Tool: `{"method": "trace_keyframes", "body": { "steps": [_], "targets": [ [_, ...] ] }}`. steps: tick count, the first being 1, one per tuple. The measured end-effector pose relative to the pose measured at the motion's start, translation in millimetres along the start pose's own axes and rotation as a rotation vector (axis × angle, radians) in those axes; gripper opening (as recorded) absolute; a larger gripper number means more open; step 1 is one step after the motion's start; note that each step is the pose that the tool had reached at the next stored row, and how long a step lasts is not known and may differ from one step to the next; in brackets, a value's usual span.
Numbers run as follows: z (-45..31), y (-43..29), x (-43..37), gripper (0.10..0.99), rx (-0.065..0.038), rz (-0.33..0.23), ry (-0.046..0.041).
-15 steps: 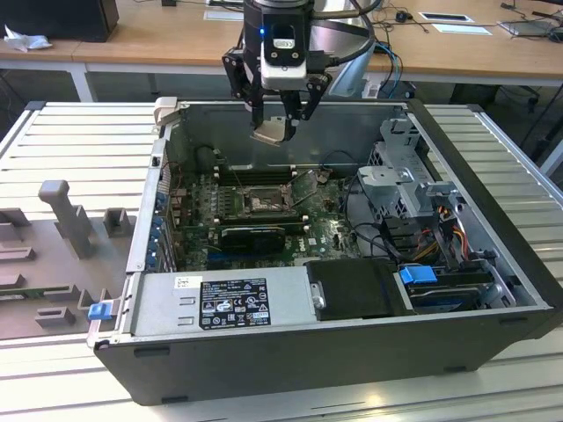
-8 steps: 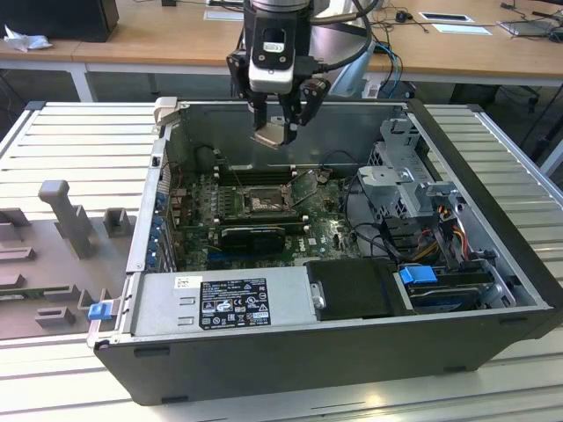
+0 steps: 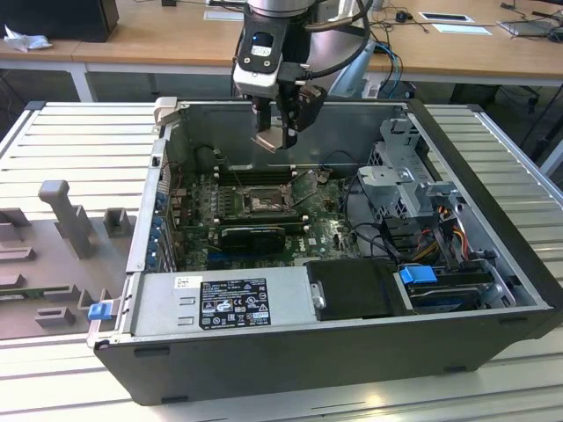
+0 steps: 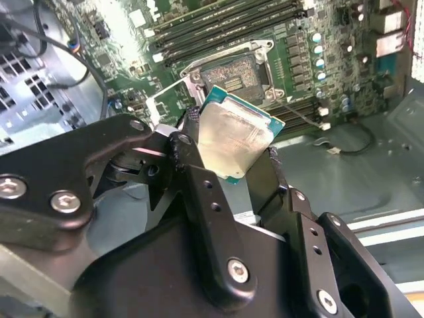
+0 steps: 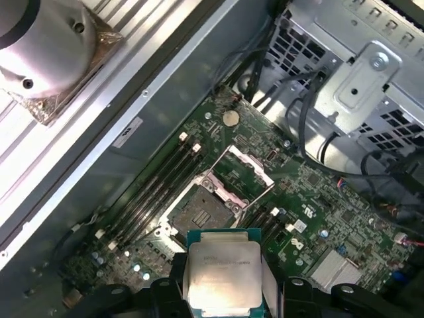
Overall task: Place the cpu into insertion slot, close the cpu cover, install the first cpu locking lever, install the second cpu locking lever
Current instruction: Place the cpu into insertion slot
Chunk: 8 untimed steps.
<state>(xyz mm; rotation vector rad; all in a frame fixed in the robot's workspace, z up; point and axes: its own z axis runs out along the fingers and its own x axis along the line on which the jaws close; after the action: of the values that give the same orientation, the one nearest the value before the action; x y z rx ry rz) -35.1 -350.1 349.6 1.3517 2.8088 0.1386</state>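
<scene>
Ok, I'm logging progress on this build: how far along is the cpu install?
Nothing is seated yet. In hand: the tool grips the thin square cream-silver cpu above the green motherboard. The black square socket is bare and the silver metal cpu cover stands flipped open, so insertion, closing the cover and both levers remain.

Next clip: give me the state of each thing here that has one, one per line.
claw: shut on the cpu.
cpu: held by its edges above the cpu socket, not seated.
cpu socket: empty, uncovered.
cpu cover: raised open.
computer case: side open, interior exposed.
</scene>
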Motion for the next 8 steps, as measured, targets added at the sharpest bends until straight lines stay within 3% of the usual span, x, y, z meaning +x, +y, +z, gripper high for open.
{"method": "trace_keyframes", "body": {
  "steps": [8],
  "targets": [
    [2.9,-0.3,-0.1,0.529,-0.003,0.138,-0.0124]
  ]
}}
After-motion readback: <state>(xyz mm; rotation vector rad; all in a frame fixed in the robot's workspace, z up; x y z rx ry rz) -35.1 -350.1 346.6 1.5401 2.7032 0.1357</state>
